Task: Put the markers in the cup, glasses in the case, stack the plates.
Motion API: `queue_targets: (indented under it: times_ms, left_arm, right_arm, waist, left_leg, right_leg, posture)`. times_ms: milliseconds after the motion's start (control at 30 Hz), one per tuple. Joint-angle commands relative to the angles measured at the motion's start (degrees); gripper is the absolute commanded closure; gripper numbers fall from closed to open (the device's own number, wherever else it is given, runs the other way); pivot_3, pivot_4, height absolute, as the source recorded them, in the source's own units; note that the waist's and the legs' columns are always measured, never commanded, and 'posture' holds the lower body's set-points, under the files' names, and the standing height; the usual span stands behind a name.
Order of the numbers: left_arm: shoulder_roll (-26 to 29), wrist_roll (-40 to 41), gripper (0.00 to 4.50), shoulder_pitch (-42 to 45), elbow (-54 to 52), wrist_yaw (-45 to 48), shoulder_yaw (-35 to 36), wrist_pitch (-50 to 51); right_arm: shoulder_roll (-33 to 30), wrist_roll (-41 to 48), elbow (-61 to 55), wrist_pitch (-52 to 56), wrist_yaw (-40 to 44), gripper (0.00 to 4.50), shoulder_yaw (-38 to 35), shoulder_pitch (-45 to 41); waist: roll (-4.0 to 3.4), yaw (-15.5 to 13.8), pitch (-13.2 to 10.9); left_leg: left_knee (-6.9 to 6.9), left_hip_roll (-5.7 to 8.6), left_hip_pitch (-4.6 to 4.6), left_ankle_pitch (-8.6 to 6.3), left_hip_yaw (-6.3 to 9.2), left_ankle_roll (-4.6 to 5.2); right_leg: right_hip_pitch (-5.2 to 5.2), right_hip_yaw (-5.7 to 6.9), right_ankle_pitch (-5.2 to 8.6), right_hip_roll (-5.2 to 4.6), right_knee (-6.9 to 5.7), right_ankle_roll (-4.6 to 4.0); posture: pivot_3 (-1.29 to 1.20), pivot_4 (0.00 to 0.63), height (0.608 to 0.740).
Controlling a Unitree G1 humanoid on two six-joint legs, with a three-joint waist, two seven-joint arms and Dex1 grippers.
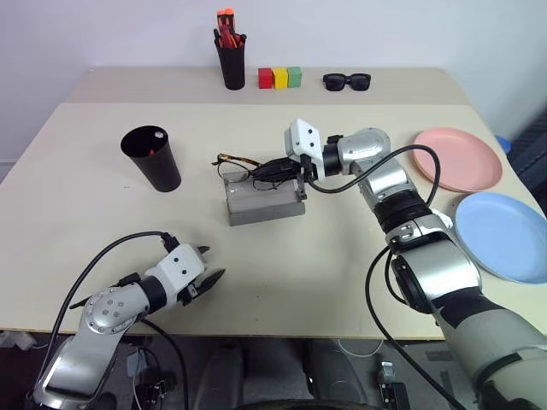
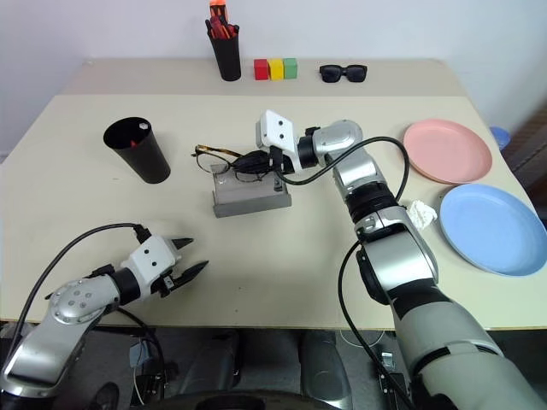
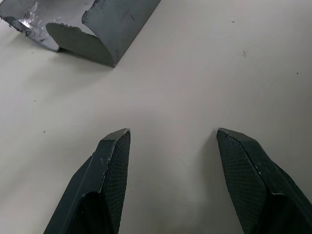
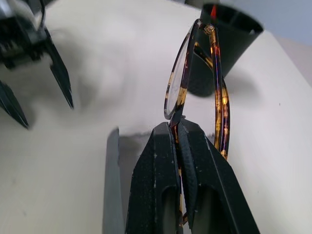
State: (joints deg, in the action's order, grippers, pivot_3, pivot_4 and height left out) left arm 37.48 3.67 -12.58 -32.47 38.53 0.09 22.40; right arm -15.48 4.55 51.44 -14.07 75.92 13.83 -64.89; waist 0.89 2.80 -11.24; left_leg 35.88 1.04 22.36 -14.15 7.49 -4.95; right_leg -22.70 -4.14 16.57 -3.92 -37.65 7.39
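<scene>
The table carried everything. The pink plate and blue plate lay side by side near the right edge, touching or nearly so, not yet stacked. The cup stood left of centre, something red showing inside it. The grey case lay mid-table, its long axis running left to right.

The glasses step looked to be in hand. The right gripper was clamped shut on the glasses, pinching the frame by its rim, and held them over the case's far edge. In the head views they stuck out leftward from the fingers, long axis roughly along the case; the right wrist view showed the lens plane edge-on with a tortoiseshell temple folded alongside.

The next move probably called for lowering the glasses into the case's open trough, keeping their length lined up with it, then letting go. Whether the case was fully open I could not tell.

The left gripper hung over bare table near the front edge, fingers spread and holding nothing.
</scene>
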Motion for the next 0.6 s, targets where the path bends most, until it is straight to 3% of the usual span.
queue_targets:
  times_ms: [33,300,433,600]
  left_arm:
    - [-0.48,3.51,1.63,-2.44,-3.02,0.89,1.71,0.97]
    - [-8.14,30.53,1.63,1.34,-2.66,0.47,24.65,4.13]
    - [-7.24,31.86,1.63,-0.58,-0.68,3.42,29.25,-0.3]
    - [-6.2,33.67,1.63,-1.29,0.01,6.15,29.13,-2.17]
  right_arm:
    - [1.28,-3.14,4.27,-7.32,-1.3,4.47,0.59,-2.99]
    - [2.65,-6.31,11.4,-11.76,-1.51,4.47,0.28,-4.34]
    - [2.84,-6.64,12.13,-11.37,-0.09,4.47,0.21,-4.15]
    - [2.62,-7.65,12.8,-11.18,0.63,4.47,0.61,-3.63]
  waist:
    - [-0.01,0.3,-0.01]
    - [-0.03,1.01,-0.02]
    - [-0.04,1.41,-0.03]
    - [-0.04,1.12,-0.03]
  left_leg:
    - [-0.02,0.0,0.0,0.0,0.0,0.0]
    - [0.07,-0.03,0.01,0.02,0.07,-0.03]
    - [0.05,-0.02,0.01,0.02,0.01,-0.03]
    - [0.04,-0.03,0.01,0.02,0.02,-0.03]
  right_leg:
    - [-0.02,0.0,0.0,0.0,-0.01,0.0]
    - [-0.02,0.03,-0.04,0.04,-0.08,-0.07]
    - [-0.03,0.0,-0.04,0.03,-0.07,-0.07]
    - [-0.02,0.01,-0.04,0.05,-0.06,-0.08]
  posture:
    - [0.0,0.15,0.74]
    - [0.0,0.15,0.74]
    - [0.0,0.15,0.74]
    - [0.0,0.15,0.74]
